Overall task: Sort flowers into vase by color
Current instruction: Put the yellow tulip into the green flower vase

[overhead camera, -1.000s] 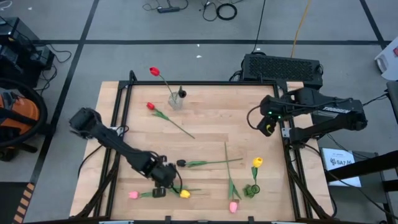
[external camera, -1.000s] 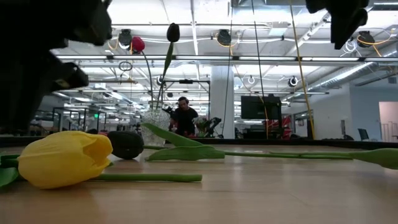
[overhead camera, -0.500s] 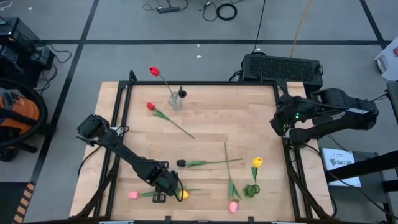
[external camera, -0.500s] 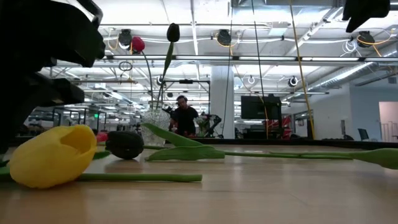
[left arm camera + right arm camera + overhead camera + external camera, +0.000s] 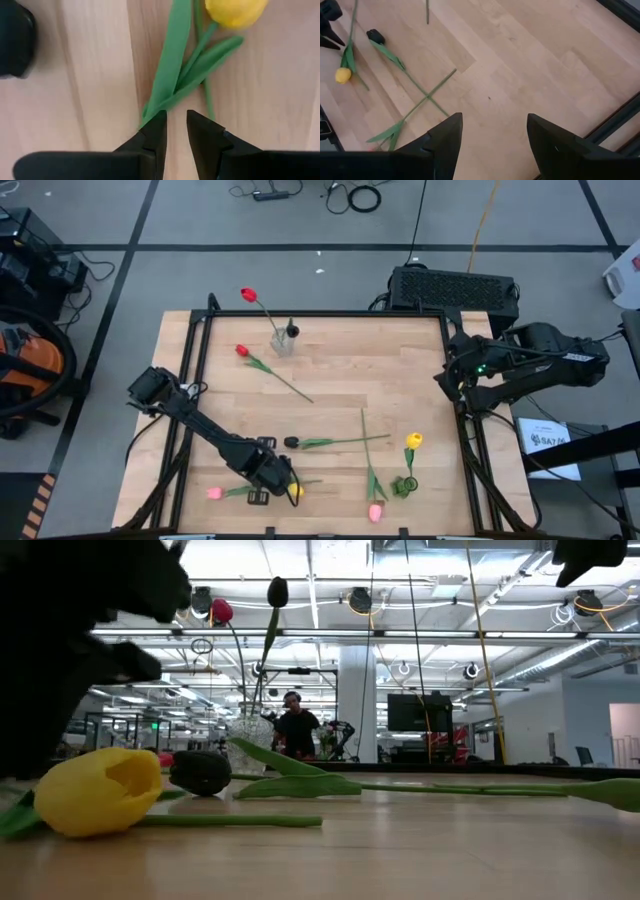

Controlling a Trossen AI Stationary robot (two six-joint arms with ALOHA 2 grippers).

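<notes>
A yellow tulip (image 5: 297, 492) lies near the table's front edge, its head (image 5: 232, 10) and green leaves (image 5: 172, 65) showing in the left wrist view. My left gripper (image 5: 176, 122) points straight down over the leaves' lower ends, narrowly open, with bare wood in the gap. A glass vase (image 5: 283, 342) at the far side holds a red tulip (image 5: 248, 295) and a dark one (image 5: 292, 330). Another yellow tulip (image 5: 413, 441) lies loose on the table. My right gripper (image 5: 492, 135) hangs open, high at the table's right edge. My left gripper comes from above, pointing down. One fingertip (image 5: 157, 125) stands right at the lower ends of the yellow tulip's leaves (image 5: 146, 116), the other beside the stem's end (image 5: 210, 112). Whether they touch, I cannot tell. The tulip lies flat on the table.
Loose on the table lie a pink tulip (image 5: 213, 493), a dark tulip (image 5: 291, 442) with its long stem, a second pink tulip (image 5: 376, 512) and a red tulip (image 5: 241, 351). A black frame (image 5: 200, 360) borders the table.
My left gripper has moved a little toward the near edge and down over the yellow tulip, rolling slightly. The yellow tulip's head has shifted and turned on the table. My right gripper has drawn back toward the table's right edge and risen, then kept still.
</notes>
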